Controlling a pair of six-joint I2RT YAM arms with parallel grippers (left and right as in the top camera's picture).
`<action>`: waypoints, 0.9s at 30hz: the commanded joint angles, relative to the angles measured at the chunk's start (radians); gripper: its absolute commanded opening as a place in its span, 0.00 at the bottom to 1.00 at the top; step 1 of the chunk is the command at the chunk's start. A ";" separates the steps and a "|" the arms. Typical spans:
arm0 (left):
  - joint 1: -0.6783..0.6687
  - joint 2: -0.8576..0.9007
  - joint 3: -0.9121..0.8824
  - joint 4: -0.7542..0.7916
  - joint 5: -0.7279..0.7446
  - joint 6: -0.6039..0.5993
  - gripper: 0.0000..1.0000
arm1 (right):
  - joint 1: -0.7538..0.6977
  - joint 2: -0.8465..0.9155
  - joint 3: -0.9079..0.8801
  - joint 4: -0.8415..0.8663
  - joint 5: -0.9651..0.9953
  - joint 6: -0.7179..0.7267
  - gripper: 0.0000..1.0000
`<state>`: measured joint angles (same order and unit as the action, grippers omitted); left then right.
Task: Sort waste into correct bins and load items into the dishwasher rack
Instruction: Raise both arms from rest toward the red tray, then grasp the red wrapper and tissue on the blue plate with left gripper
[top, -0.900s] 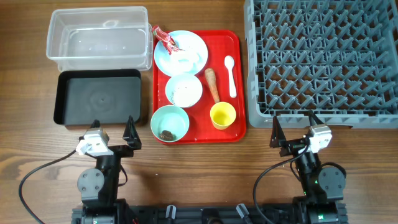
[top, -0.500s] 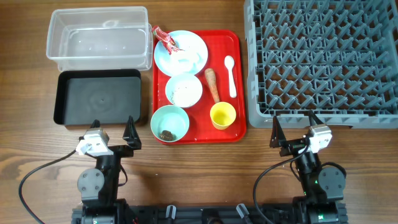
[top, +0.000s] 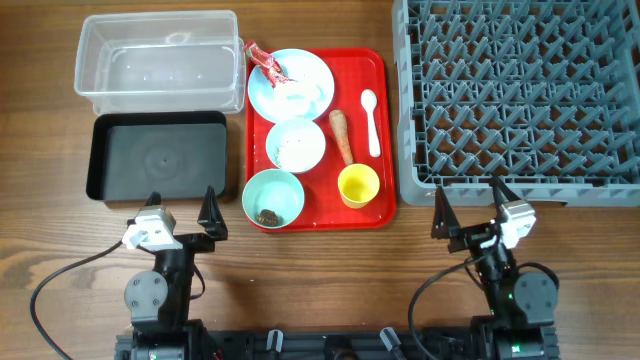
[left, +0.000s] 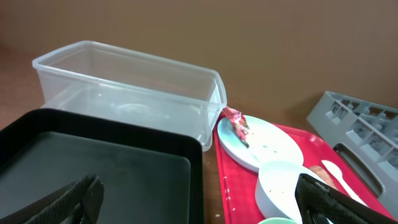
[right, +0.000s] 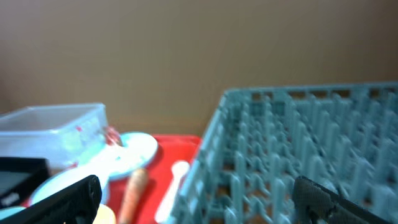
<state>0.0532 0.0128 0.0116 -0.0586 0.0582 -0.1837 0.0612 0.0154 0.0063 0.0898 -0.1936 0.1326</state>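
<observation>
Catches the left gripper (top: 182, 205) parked well above the near edge of the wooden table (top: 320, 290), arm drawn back over its base, fingers splayed wide and grasping nothing, aimed at the black tub (top: 155, 158). Finds the right gripper (top: 470, 205) in the mirror pose, equally spread and empty, facing the near rim of the grey rack (top: 515, 90). Shows, between the two and apart from both, the red tray (top: 385, 130) carrying everything. Sets the mint-green bowl (top: 273, 190) at its near left corner with a dark clump (top: 267, 216) inside, the yellow cup (top: 358, 185) to its right, the white bowl (top: 296, 140) behind with rice grains (top: 293, 152), and the light-blue plate (top: 315, 75) farthest back under white tissue (top: 295, 93). Lays the carrot (top: 341, 135) flat beside the white bowl, long axis running near to far, far end leaning slightly left. Lines the spoon (top: 371, 120) up alongside on the right, bowl end far, handle near. Tucks the red wrapper (top: 265, 62) on the plate's far left rim, just beside the clear tub (top: 160, 25), which stands behind the black one.
</observation>
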 joint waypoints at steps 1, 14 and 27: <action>-0.006 -0.009 -0.003 0.083 0.031 0.016 1.00 | 0.005 -0.001 0.032 0.026 -0.081 0.022 1.00; -0.006 0.894 0.925 -0.134 0.095 0.082 1.00 | 0.005 0.761 0.823 -0.241 -0.171 -0.141 1.00; -0.348 2.204 2.023 -0.723 -0.010 0.208 1.00 | 0.005 1.194 1.171 -0.669 -0.175 -0.017 1.00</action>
<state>-0.2726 2.1559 2.0136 -0.8078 0.0532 -0.0357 0.0624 1.1923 1.1545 -0.5404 -0.3523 0.0772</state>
